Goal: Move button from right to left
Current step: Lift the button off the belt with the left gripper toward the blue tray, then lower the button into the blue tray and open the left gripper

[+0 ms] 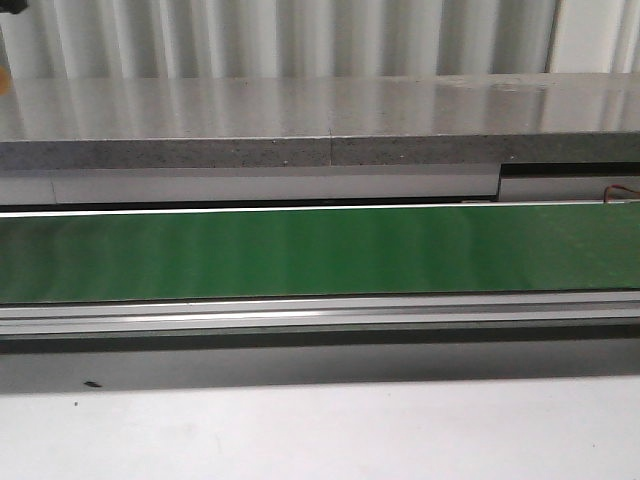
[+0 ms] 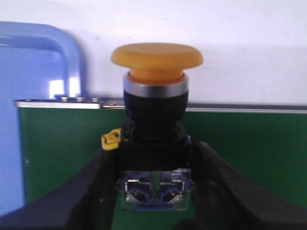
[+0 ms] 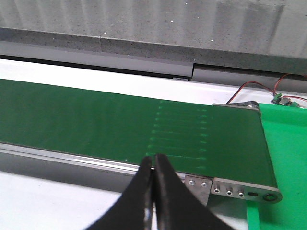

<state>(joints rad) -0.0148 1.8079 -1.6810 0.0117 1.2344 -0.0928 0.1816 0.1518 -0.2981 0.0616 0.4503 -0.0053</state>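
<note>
In the left wrist view the button (image 2: 156, 96) fills the middle: round orange cap, silver ring, black neck, a yellow tab, and a blue clear-faced body. My left gripper (image 2: 154, 182) is shut on its body, one black finger on each side, and holds it above the green conveyor belt (image 2: 249, 139). My right gripper (image 3: 154, 165) is shut and empty, its fingertips pressed together over the near rail of the belt (image 3: 86, 120). Only a bit of the left gripper and the button's orange cap show in the front view, at the top left edge, above the belt (image 1: 320, 250).
A blue tray (image 2: 29, 72) lies beyond the belt's end in the left wrist view. A bright green bin (image 3: 288, 158) sits past the belt's other end, with red wires and a small board (image 3: 283, 99) behind it. A grey stone ledge (image 1: 320, 120) runs behind the belt.
</note>
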